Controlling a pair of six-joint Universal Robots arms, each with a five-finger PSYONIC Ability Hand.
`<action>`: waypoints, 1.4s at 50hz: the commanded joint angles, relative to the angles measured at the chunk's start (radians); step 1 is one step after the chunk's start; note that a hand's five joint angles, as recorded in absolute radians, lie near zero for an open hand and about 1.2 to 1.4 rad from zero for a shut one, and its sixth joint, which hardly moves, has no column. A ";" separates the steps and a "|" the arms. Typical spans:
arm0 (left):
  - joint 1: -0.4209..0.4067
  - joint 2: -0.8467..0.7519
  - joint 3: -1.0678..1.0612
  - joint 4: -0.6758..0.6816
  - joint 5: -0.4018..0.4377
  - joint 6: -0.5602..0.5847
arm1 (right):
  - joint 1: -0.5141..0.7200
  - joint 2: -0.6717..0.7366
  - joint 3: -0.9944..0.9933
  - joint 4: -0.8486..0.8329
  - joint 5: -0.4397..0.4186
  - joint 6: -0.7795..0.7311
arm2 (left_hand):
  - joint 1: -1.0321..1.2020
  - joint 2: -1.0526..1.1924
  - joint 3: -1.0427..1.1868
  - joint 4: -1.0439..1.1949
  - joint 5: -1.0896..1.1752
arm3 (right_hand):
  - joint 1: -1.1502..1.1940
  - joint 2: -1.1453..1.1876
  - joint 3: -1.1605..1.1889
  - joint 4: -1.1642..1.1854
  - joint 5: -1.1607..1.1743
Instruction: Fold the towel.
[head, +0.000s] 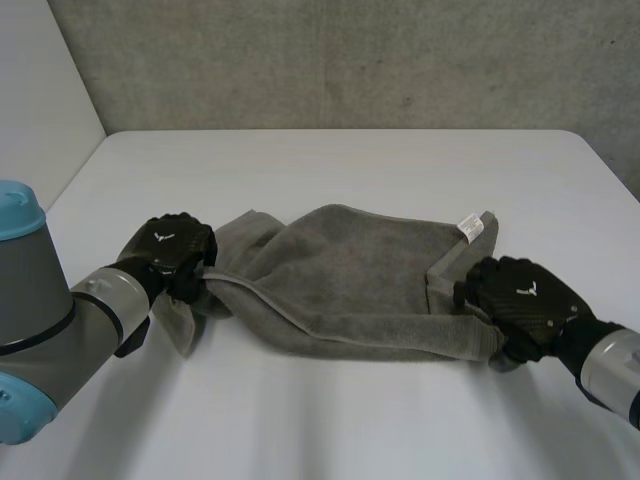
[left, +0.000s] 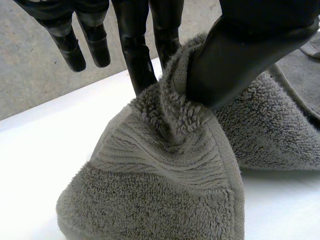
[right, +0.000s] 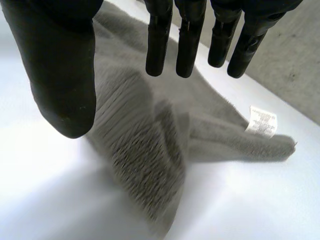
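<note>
A grey towel (head: 350, 280) lies crumpled and partly folded across the middle of the white table (head: 330, 160). My left hand (head: 172, 250) is at the towel's left end, and in the left wrist view the thumb (left: 240, 60) and a finger (left: 135, 55) pinch a bunched corner of the towel (left: 165, 165). My right hand (head: 515, 300) hovers over the towel's right end. In the right wrist view its fingers (right: 190, 40) and thumb (right: 62, 75) are spread apart, with the towel (right: 145, 145) loose below and a white label (right: 261, 121) beside the corner.
A grey wall (head: 350, 60) stands behind the table's far edge. Bare tabletop stretches in front of the towel (head: 330, 420) and behind it.
</note>
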 joint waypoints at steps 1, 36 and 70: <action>-0.001 0.000 -0.003 0.000 0.000 -0.001 | -0.046 0.019 0.055 -0.012 -0.021 -0.072 | 0.120 0.106 -0.051 -0.059 0.089 | -0.028 -0.051 -0.043 -0.076 0.000; -0.008 -0.002 -0.006 0.000 0.000 -0.002 | 0.092 0.251 -0.129 -0.175 0.121 0.048 | 0.120 0.106 -0.051 -0.059 0.089 | 0.416 0.393 -0.043 -0.076 0.445; 0.064 0.066 0.053 -0.163 0.083 0.068 | 0.098 0.211 -0.609 0.542 0.041 -0.067 | 0.120 0.106 -0.051 -0.059 0.089 | 0.851 0.829 -0.043 -0.076 0.880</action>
